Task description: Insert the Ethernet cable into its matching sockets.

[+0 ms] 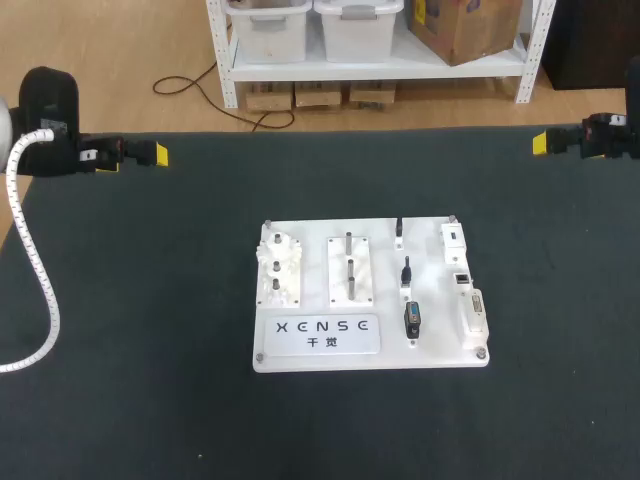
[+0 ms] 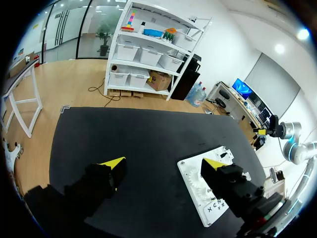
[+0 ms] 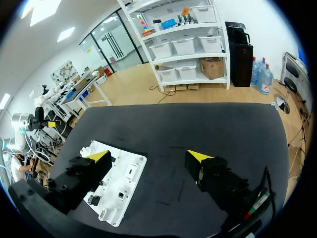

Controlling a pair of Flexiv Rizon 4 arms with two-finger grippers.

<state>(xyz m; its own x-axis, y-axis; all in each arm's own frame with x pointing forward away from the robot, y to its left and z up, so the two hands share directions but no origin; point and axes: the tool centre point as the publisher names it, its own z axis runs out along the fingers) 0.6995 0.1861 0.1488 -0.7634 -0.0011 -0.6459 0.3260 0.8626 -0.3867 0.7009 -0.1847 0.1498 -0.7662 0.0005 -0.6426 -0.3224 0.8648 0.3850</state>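
Dark grey matte bench [image 1: 150,300]: carries one white rectangular fixture board [image 1: 430,352], lying flat, middle to right. Near edge of board: white lettered label plate [image 1: 318,335]. Behind it, side by side: white stepped peg block [image 1: 279,270] and white three-pin block [image 1: 350,270]. Right of these, in a line running away: chunky black connector [image 1: 411,319], nearer short black cable stub [image 1: 406,270], farther short black cable stub [image 1: 399,232]; which one is the Ethernet piece cannot be told. Right edge of board: white socket blocks [image 1: 472,312]. Far bench corners: left gripper [image 2: 163,163] and right gripper [image 3: 148,156], each with fingers spread wide and empty, well apart from the board.
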